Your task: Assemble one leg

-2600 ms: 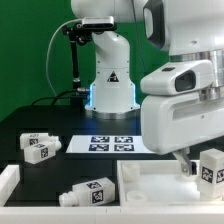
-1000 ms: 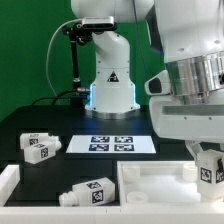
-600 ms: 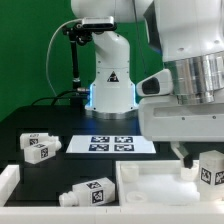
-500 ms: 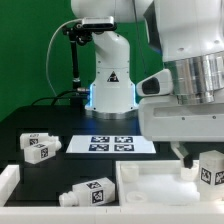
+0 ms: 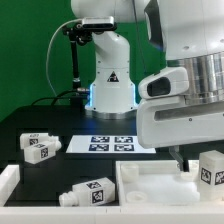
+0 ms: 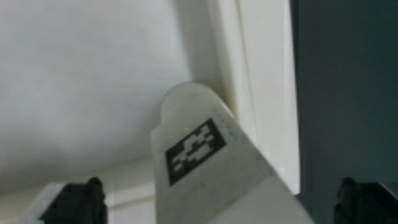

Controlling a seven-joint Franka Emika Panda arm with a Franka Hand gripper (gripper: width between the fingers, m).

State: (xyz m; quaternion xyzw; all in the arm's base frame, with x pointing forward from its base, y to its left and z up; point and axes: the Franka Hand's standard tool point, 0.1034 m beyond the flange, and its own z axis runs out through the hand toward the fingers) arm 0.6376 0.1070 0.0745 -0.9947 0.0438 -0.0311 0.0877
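Observation:
A leg (image 5: 212, 168), a chunky white peg with a black-and-white tag, stands at the far right of the exterior view, by the right end of the large white tray-like part (image 5: 150, 183). My gripper (image 5: 183, 160) hangs over it, low over the tray part. In the wrist view the same leg (image 6: 206, 150) lies between my two dark fingertips (image 6: 75, 200), which stand wide apart and do not touch it. My gripper (image 6: 219, 205) is open and holds nothing. Two other legs lie on their sides at the left, and a fourth leg (image 5: 90, 192) lies on its side at the front.
The marker board (image 5: 110, 144) lies flat in the middle of the black table. The robot base (image 5: 108, 80) stands behind it before a green backdrop. A white rim piece (image 5: 8, 180) sits at the front left corner.
My hand has turned in place, still over the leg it hung over a second ago. The leg at the right has stayed about where it was.

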